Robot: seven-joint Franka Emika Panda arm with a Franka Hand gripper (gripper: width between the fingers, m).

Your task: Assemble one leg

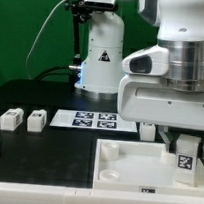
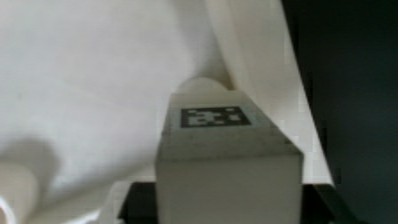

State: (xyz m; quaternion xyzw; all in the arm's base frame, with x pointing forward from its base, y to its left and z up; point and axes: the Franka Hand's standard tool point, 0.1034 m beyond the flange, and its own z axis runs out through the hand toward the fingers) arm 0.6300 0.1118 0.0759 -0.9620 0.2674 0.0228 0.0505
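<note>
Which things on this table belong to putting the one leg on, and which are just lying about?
In the job:
- small white plastic leg block with a black-and-white tag, held in the jaws
- large white square tray-like piece

Lying about:
- two more white leg blocks, at the exterior view's left
- flat white marker board

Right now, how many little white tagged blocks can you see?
4. A first leg and second leg lie at the exterior view's left; a third leg sits by the marker board; a fourth leg is in the gripper. The arm may hide more.
</note>
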